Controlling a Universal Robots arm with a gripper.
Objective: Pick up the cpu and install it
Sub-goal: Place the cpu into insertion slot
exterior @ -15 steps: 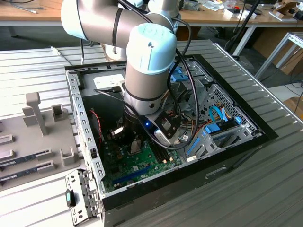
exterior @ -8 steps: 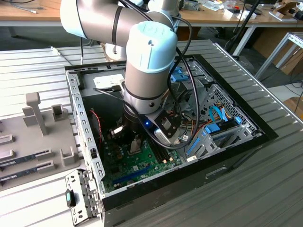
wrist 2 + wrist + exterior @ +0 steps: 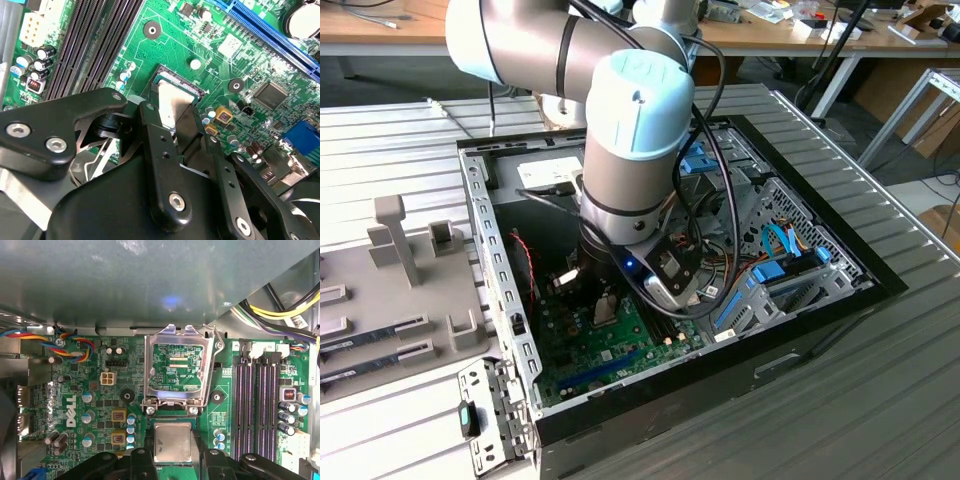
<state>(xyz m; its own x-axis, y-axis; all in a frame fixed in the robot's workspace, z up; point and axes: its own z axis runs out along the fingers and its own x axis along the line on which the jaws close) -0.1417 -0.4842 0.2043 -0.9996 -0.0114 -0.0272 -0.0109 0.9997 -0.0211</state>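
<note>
The cpu (image 3: 173, 439), a small silver square with a thin green rim, is held over the socket on the green motherboard (image 3: 90, 390). In the second wrist view the cpu (image 3: 172, 102) shines between two black fingers (image 3: 152, 130), with the socket's edge (image 3: 180, 82) just beyond it. My gripper (image 3: 173, 455) is shut on the cpu, one finger against each of two opposite sides. The socket's metal load plate (image 3: 175, 365) stands swung open beside the chip. In the exterior view the arm's wrist (image 3: 630, 190) reaches down into the open computer case (image 3: 800, 330) over the motherboard (image 3: 620, 350).
Empty black memory slots (image 3: 257, 405) run alongside the socket. Bundles of coloured cables (image 3: 70, 347) and yellow and black wires (image 3: 285, 315) hang near the board. Blue cables and a drive cage (image 3: 770, 260) fill the case's far side. A grey fixture tray (image 3: 400, 270) sits outside the case.
</note>
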